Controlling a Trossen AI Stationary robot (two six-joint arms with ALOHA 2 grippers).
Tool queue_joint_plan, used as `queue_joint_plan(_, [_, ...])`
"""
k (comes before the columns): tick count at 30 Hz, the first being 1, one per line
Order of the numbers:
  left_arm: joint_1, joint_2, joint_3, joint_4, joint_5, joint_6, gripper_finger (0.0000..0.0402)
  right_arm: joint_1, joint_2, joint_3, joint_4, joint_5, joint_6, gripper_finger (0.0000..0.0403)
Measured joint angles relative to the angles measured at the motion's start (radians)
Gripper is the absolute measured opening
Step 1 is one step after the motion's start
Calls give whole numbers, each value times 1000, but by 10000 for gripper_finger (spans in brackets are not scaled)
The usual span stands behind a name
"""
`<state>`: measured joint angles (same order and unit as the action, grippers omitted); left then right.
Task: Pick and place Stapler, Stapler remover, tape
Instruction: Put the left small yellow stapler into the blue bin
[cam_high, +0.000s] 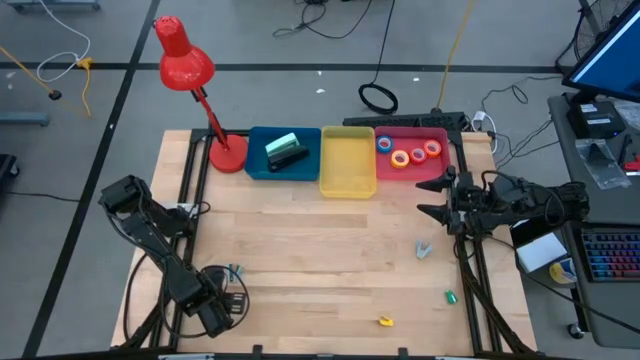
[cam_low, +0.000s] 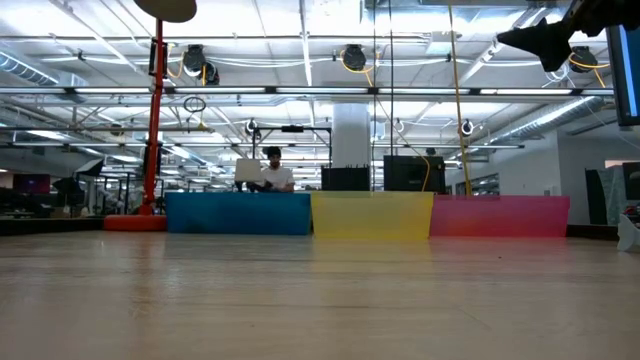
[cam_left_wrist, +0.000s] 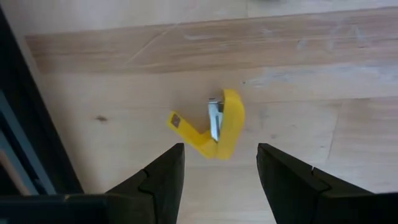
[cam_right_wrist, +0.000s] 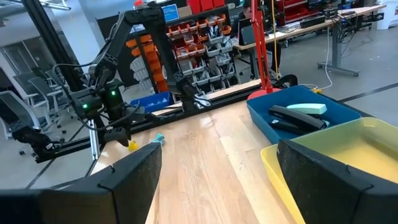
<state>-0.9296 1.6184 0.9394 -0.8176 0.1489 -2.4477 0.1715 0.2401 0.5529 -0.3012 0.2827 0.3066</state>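
My left gripper (cam_high: 228, 293) is open near the table's front left corner, pointing down. A yellow claw-shaped staple remover (cam_left_wrist: 217, 127) lies on the wood just beyond its fingertips (cam_left_wrist: 171, 163), untouched; my arm hides it in the high view. A small teal piece (cam_high: 235, 270) lies beside it. My right gripper (cam_high: 436, 196) is open and empty, high above the table's right side near the red bin (cam_high: 440, 170). It also shows in the low view (cam_low: 545, 40). The red bin holds several tape rolls (cam_high: 408, 154). A green stapler and a black one (cam_high: 285, 152) lie in the blue bin (cam_high: 258, 165).
A yellow bin (cam_high: 347, 165) stands between the blue and red bins along the far edge. A red desk lamp (cam_high: 205, 100) stands at the far left. A grey claw piece (cam_high: 424, 249), a green piece (cam_high: 450, 296) and a yellow piece (cam_high: 385, 321) lie at the near right.
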Motion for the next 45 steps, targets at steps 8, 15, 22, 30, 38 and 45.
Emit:
queue_joint_plan(8, [0,0,0,-26,17,0,200,0,0,0,37,0,-4,309])
queue_joint_plan(15, [0,-1,-27,8,20,8,200,0,0,0,43,0,-6,309])
queue_joint_plan(22, [0,-1,-104,128,35,3,200,0,0,0,44,0,-4,309])
queue_joint_plan(30, [0,-6,-132,143,34,2,200,0,0,0,51,1,9,309])
queue_joint_plan(38, [7,-4,-133,124,20,3,192,0,0,0,50,2,24,309])
queue_joint_plan(45, [11,-3,-135,98,-6,7,114,0,0,0,50,3,27,309])
